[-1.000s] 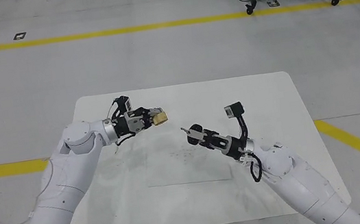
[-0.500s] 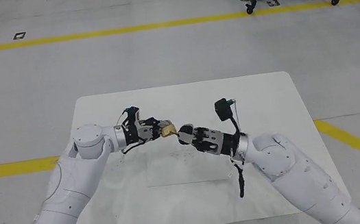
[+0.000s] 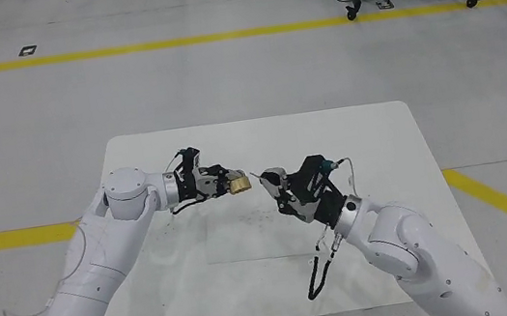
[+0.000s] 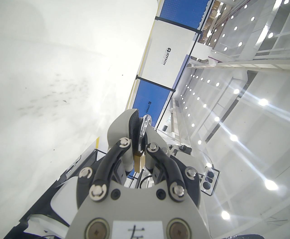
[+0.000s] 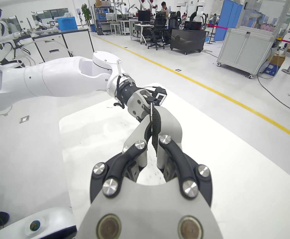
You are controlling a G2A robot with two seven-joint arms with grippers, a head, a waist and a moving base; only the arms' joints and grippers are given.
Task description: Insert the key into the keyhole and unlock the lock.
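left gripper point(image 3: 229, 183) clamped on lock point(image 3: 240, 185), above table point(image 3: 378, 140) | right gripper point(image 3: 269, 181) pinching key point(image 3: 257, 176), tip just beside lock | done: both grasped, roughly aligned | left: insertion, turn

Bright overhead lighting; streaky lens flare

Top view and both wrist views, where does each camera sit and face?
Top view: above the arms, facing down at the white table; both arms show.
Left wrist view: behind the left gripper, facing along it past the small brass padlock.
Right wrist view: behind the right gripper pinching a silver key, facing the left arm.
Shared: top and left wrist views both show the padlock.
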